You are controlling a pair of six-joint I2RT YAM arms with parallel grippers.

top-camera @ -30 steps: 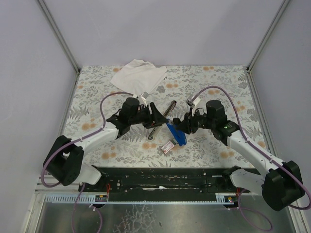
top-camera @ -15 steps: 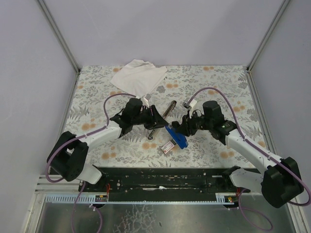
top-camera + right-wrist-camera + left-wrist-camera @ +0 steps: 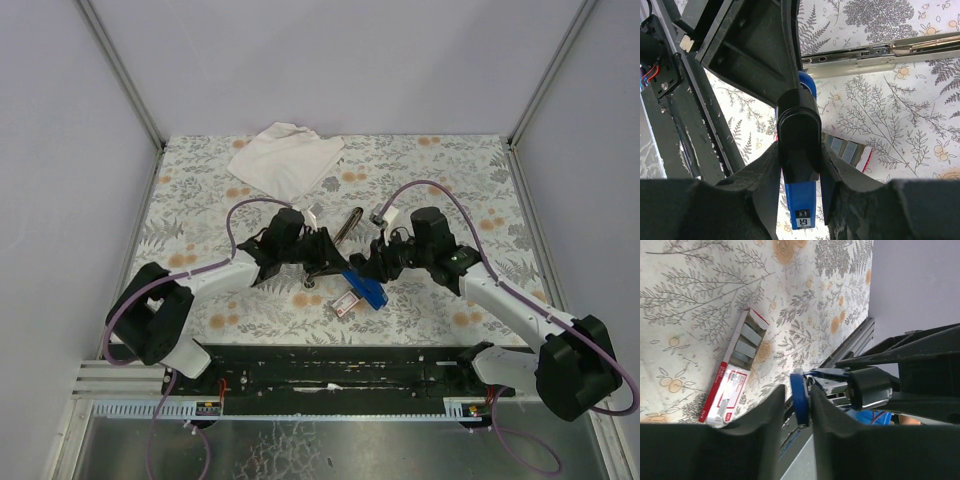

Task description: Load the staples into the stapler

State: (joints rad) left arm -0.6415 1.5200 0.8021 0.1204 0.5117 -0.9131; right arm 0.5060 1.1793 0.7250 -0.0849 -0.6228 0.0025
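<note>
From above, my left gripper [image 3: 333,263] and my right gripper [image 3: 374,267] met over the stapler [image 3: 368,290]. A separate long metal piece lay on the table toward the far side. The staples [image 3: 346,303] lay in their box on the table [image 3: 450,170], just beside the stapler's near end. With both arms on one small tool, I judged that a mismatched pull could twist it out of a grip or knock the box. The jaws were too small to read there. In my left wrist view, my fingers [image 3: 760,440] were drawn in on a thin blue end of the stapler, a rim that could easily slip free. Most of the tool was lost behind my fingers and the other arm's dark housing. In my right wrist view, my fingers [image 3: 755,190] were clamped on the stapler's blue body and covered much of the box, so I could not count the strips.
</note>
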